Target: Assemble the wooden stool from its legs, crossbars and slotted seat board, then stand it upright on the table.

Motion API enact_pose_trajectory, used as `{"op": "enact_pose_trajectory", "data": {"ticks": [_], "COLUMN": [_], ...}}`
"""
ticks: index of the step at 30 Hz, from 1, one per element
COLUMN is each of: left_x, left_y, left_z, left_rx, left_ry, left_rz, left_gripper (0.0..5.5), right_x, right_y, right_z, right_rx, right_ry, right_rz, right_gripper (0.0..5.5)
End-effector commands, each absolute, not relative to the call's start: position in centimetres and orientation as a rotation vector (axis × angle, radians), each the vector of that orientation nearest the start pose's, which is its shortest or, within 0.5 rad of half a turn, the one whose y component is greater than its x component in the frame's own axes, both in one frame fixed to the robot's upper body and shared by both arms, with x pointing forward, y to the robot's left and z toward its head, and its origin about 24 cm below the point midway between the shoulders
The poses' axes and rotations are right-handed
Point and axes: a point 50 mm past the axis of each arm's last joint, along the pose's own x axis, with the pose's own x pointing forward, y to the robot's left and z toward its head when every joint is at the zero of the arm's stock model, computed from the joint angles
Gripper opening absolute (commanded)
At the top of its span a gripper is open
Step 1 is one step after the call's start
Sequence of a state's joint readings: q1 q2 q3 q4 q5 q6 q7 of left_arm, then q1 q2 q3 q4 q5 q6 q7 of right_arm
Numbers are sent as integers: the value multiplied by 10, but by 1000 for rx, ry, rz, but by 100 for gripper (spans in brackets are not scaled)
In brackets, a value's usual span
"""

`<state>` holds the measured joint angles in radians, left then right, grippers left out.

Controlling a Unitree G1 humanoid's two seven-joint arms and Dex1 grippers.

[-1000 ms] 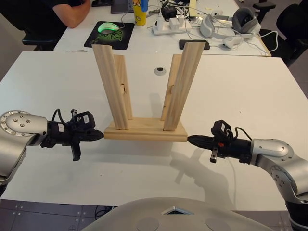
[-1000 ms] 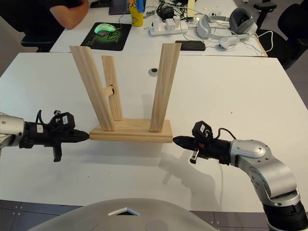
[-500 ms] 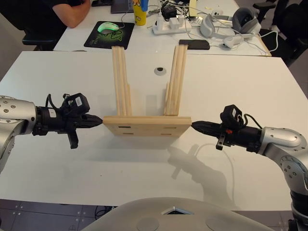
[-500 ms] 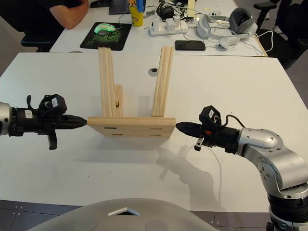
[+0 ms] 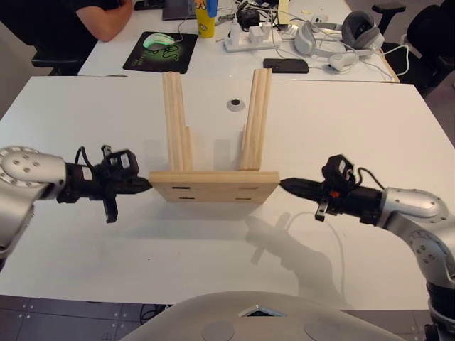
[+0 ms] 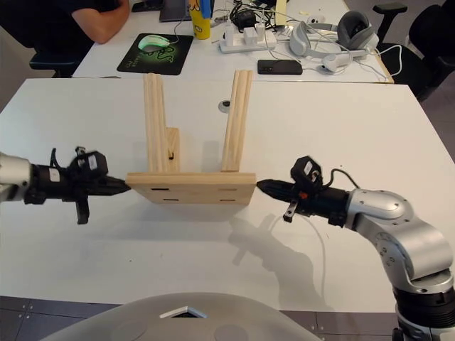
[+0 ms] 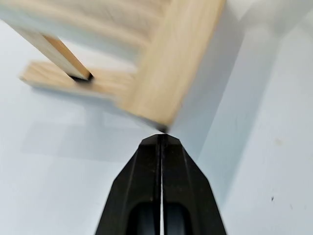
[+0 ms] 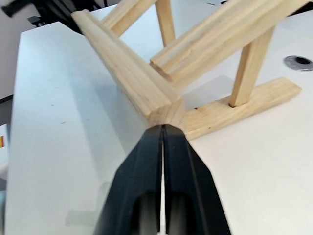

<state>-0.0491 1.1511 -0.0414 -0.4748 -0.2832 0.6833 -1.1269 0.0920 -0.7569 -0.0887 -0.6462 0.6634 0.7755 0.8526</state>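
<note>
- The stool (image 5: 250, 128) lies tipped over in the middle of the surface (image 5: 92, 249). Its slotted seat board (image 5: 213, 186) is on edge facing the robot, and the legs (image 5: 175, 117) point away.
- The left end effector (image 5: 146, 185) and right end effector (image 5: 284, 186) each have their fingers pressed together. Their tips butt against opposite ends of the board, squeezing it between them rather than gripping it.
- From where I stand, turning it upright needs an equal inward push from both sides and both wrists rolling together. With uneven pressure the board would likely slip off those narrow tips.

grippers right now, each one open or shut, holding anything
Left gripper: shut on nothing, tip against one end of the seat board.
Right gripper: shut on nothing, tip against the other end.
</note>
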Motion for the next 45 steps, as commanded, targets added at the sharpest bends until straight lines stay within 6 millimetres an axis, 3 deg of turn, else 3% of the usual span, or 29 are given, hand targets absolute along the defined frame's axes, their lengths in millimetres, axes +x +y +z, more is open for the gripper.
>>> {"op": "enact_pose_trajectory", "data": {"ticks": [1,8,14,21,25,33,38,45], "left_x": [202,203,204,214,217,219,211,221], "left_y": [243,251,262,242,241,242,260,270], "left_z": [121,114,86,67,59,56,56,62], "left_rx": [729,728,787,734,775,830,880,943], "left_ry": [792,791,803,614,583,613,750,742], "left_rz": [-1090,-1068,-1029,-1011,-984,-1020,-1044,-1006], "left_gripper": [0,0,0,0,0,0,0,0], "right_x": [184,184,179,184,188,192,190,189], "right_y": [-184,-201,-185,-171,-172,-153,-148,-144], "right_z": [115,93,75,56,44,35,33,31], "right_rx": [-147,-214,-196,-238,-284,-270,-263,-258], "right_ry": [436,503,501,494,535,522,522,522], "right_rz": [1109,1039,1042,980,948,964,971,958], "right_gripper": [1,1,1,1,1,1,1,1]}}
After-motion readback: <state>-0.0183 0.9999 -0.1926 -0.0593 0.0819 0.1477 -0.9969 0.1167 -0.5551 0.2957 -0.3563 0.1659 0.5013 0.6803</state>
